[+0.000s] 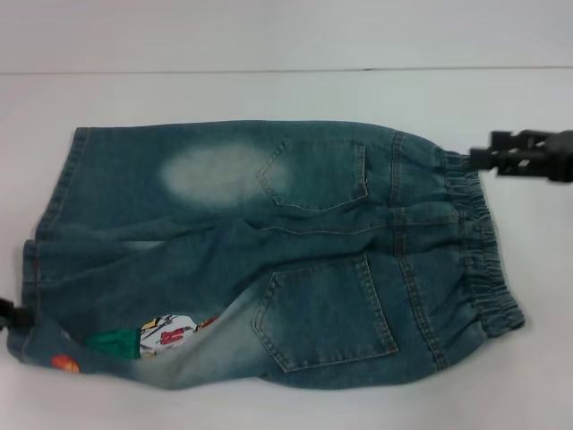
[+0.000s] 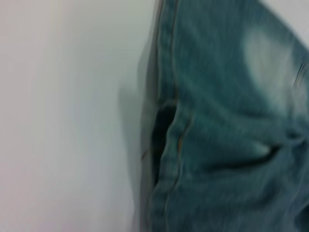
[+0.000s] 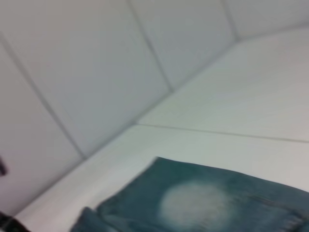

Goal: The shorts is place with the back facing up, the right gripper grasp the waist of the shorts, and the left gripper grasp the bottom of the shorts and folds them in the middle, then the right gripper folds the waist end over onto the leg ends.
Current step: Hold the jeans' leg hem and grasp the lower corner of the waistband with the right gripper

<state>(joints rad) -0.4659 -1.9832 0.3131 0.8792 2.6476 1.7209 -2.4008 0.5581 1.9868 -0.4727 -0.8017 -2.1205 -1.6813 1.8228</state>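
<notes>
The blue denim shorts [image 1: 269, 260] lie flat on the white table [image 1: 269, 90], back pockets up. The elastic waist [image 1: 479, 251] is at the right and the leg ends [image 1: 54, 215] at the left. My right gripper [image 1: 469, 161] is at the far corner of the waist, its fingers open above the table. My left gripper [image 1: 9, 313] shows only as a dark tip at the near leg's hem, which is bunched up around it. A colourful patch [image 1: 166, 333] shows where the near leg edge curls over. The left wrist view shows the leg hems [image 2: 169, 135] up close.
A white wall [image 1: 269, 31] rises behind the table's far edge. The right wrist view shows the wall panels [image 3: 96, 72], the tabletop [image 3: 231, 106] and the shorts' faded patch [image 3: 198, 205].
</notes>
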